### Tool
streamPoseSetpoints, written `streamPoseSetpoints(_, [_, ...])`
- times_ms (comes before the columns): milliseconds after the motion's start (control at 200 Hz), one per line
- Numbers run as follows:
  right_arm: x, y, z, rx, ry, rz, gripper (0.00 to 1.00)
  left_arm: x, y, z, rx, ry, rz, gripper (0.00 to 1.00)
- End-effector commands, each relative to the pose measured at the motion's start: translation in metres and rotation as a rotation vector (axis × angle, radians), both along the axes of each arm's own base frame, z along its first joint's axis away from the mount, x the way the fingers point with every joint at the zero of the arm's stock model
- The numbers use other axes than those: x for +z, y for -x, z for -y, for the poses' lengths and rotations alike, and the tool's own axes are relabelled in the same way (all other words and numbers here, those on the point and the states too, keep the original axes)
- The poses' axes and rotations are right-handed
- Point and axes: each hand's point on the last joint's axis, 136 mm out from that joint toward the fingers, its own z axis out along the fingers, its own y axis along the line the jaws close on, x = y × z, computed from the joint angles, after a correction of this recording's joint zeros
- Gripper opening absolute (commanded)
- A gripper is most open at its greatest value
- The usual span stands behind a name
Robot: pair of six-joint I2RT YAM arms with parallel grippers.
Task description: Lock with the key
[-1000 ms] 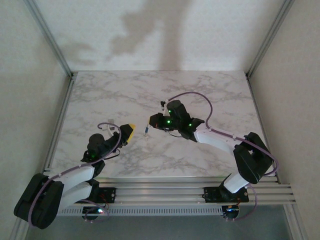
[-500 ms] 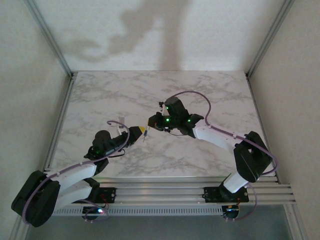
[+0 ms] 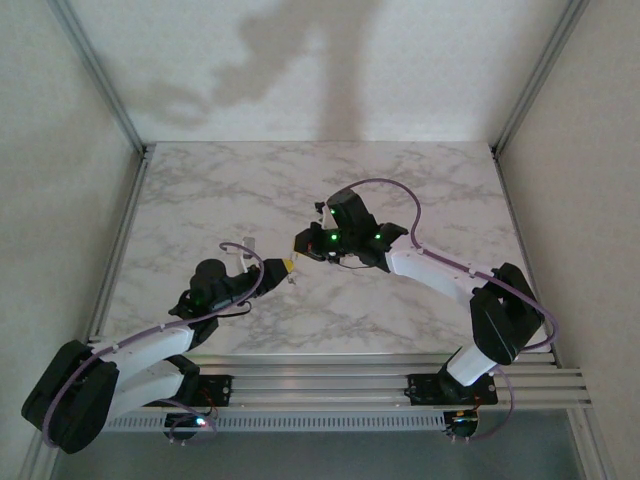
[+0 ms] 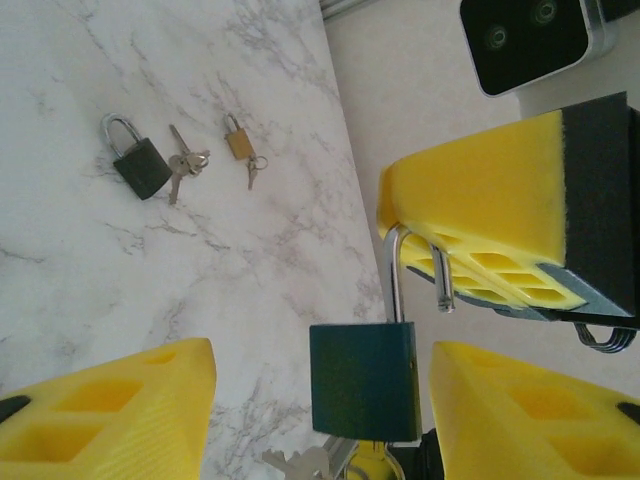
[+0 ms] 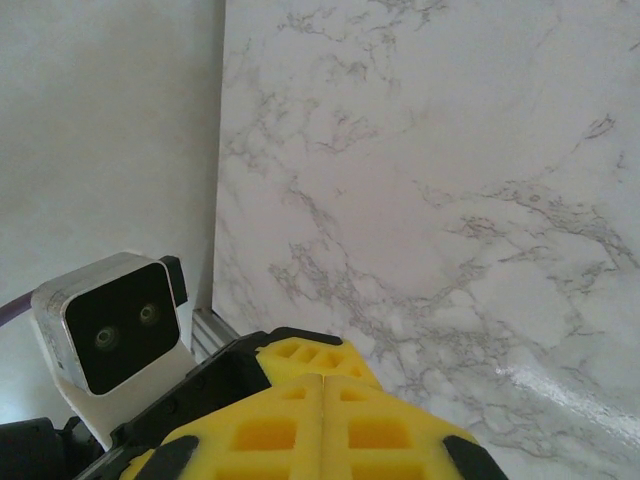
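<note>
1. The right gripper (image 5: 318,378) is clamped shut, its yellow pads pinching the steel shackle (image 4: 393,275) of a blue padlock (image 4: 362,380), which hangs clear above the marble table (image 4: 90,290).
2. The left gripper (image 3: 284,267) stands partly open and holds nothing. In the left wrist view its two fingers (image 4: 110,420) flank the padlock body, one well apart and the other just beside it, neither touching.
3. The padlock's long axis runs up and down in that view, shackle on top. One shackle leg enters the body. The other ends free beside it, so the lock appears unlatched.
4. The key (image 4: 298,463), a small silvery piece, dangles at the underside of the padlock body. It sits deep between the left fingers, toward their roots, and appears to lie roughly crosswise to the padlock. Part of it is cut off at the frame edge.
5. The left arm is the nearer and the only free one. Its jaws bracket the body, not the key, so the coming move likely turns on shifting down the padlock's axis to the key.
6. A black padlock (image 4: 138,165) and a brass padlock (image 4: 238,144) lie well apart on the table, each with its own small keys.
</note>
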Motion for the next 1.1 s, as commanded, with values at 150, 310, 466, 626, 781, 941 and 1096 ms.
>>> streamPoseSetpoints(150, [0.007,0.006,-0.011,0.049,0.0,-0.001,0.0,0.025,0.001,0.009,-0.028,0.033,0.074,0.5])
streamPoseSetpoints(310, [0.005,0.008,-0.014,0.062,0.001,-0.006,0.0,0.029,0.003,0.011,-0.032,0.05,0.08,0.41])
streamPoseSetpoints(466, [0.005,0.009,-0.015,0.067,0.003,-0.004,0.0,0.029,0.003,0.009,-0.021,0.052,0.079,0.34])
streamPoseSetpoints(626, [0.003,0.011,-0.015,0.073,0.007,-0.008,0.0,0.032,0.003,0.008,-0.014,0.065,0.085,0.23])
streamPoseSetpoints(781, [0.001,0.012,-0.014,0.074,0.013,-0.003,0.0,0.033,0.004,0.007,-0.011,0.07,0.086,0.11])
streamPoseSetpoints(941, [0.0,0.013,-0.013,0.079,0.013,0.004,0.0,0.034,0.003,0.006,-0.003,0.071,0.088,0.04])
streamPoseSetpoints(1096, [0.004,0.015,-0.014,0.092,-0.024,0.032,0.0,0.038,0.004,0.005,0.0,0.086,0.096,0.0])
